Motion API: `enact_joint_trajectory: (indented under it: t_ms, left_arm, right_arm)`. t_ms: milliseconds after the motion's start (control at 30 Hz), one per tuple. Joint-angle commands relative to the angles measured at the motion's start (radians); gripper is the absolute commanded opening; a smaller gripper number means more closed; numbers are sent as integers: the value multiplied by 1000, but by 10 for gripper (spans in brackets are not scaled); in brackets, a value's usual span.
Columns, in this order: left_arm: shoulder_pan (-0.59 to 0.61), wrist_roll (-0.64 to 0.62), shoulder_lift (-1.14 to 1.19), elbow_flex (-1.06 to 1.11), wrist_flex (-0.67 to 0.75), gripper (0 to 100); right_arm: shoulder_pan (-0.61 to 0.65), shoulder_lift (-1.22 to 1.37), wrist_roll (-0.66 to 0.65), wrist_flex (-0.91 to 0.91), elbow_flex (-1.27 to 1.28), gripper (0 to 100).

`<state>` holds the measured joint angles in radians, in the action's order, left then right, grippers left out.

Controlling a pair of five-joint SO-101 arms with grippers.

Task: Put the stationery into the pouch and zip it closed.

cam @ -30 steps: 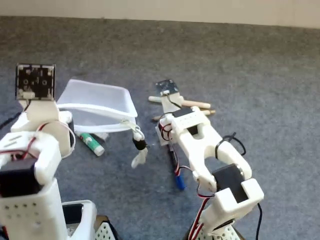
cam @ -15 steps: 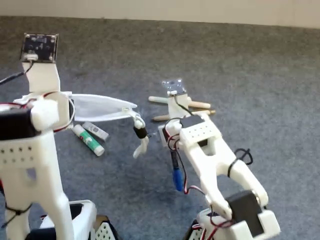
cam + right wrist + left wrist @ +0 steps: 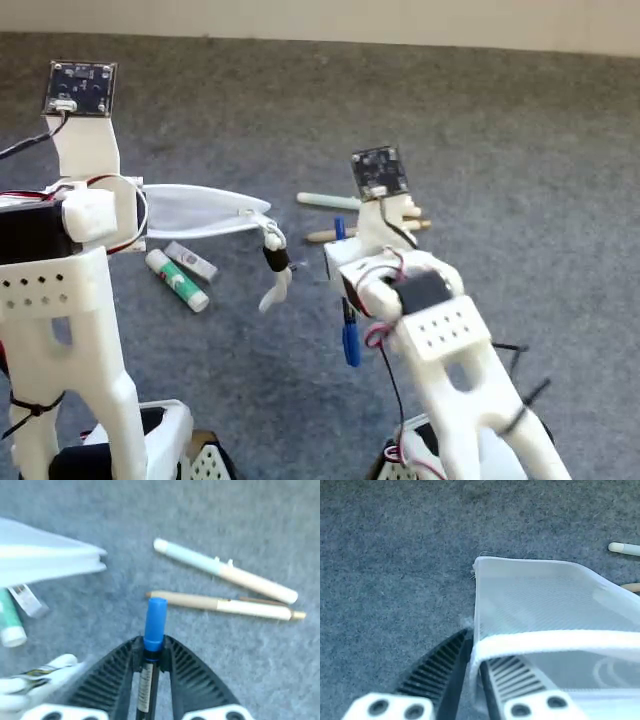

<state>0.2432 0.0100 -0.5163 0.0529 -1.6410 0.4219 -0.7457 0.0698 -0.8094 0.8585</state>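
Note:
The white mesh pouch [image 3: 200,216] hangs lifted off the carpet, and my left gripper [image 3: 475,656] is shut on its rim [image 3: 535,641]. Its strap with a black zip pull [image 3: 275,262] dangles at the free end. My right gripper [image 3: 152,647] is shut on a blue-capped marker [image 3: 155,616], held above the carpet [image 3: 349,340] just right of the strap. A pale green and cream pen [image 3: 225,571] and a beige pen [image 3: 225,606] lie beyond the marker's cap. A green glue stick [image 3: 177,281] and a small eraser-like piece [image 3: 190,260] lie under the pouch.
Grey carpet [image 3: 520,150] covers the whole work area, with open floor to the right and behind the pens. The two arm bases [image 3: 150,440] stand at the front edge. A pale wall [image 3: 320,15] runs along the back.
My left arm has slightly lowered the pouch, which now hangs flatter. My right arm has lifted the marker off the carpet and swung upward.

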Motion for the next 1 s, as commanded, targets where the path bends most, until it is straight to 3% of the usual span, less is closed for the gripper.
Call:
enact_joint_trajectory:
  t_ms: [0, 100, 400, 800, 967]
  left_arm:
    - [2, -14, 4, -39, 2, 7]
    - [2, -66, 4, -38, 0, 7]
    - [1, -71, 4, 4, 3, 7]
    - [1, -72, 4, -4, 3, 7]
    - [1, -72, 4, 1, 3, 7]
  right_arm:
    - [36, -154, 8, -7, -8, 5]
    - [50, -236, 8, -7, -7, 5]
    - [70, -420, 0, -4, -15, 5]
    - [309, -608, 0, 91, -53, 5]
    - [355, -607, 0, 151, -101, 5]
